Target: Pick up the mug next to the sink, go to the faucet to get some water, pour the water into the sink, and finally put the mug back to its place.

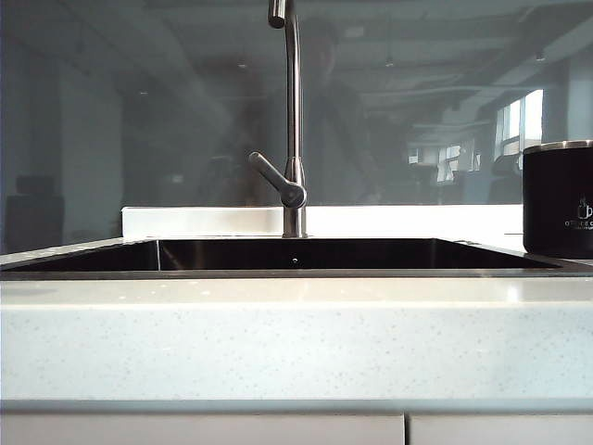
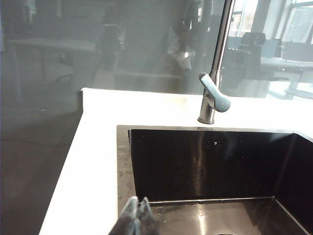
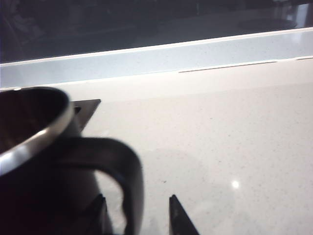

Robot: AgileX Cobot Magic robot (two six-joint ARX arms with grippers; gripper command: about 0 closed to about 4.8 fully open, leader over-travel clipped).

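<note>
The black mug [image 1: 559, 199] with its silver rim stands on the white stone at the right of the sink [image 1: 296, 255]. Behind the basin rises the steel faucet [image 1: 293, 120], its lever sticking out to the left. Neither arm shows in the exterior view. In the right wrist view the mug [image 3: 39, 161] is very close, and its handle [image 3: 131, 171] lies between the spread fingers of my right gripper [image 3: 138, 211], which is open. My left gripper [image 2: 138, 208] is shut on nothing, hovering over the sink's [image 2: 205, 166] near left rim, with the faucet [image 2: 213, 98] beyond it.
A glass wall [image 1: 139, 111] backs the counter behind a low white ledge [image 1: 204, 221]. Speckled white counter [image 3: 230, 147] spreads beside the mug. A corner of the sink [image 3: 87, 105] shows just behind the mug.
</note>
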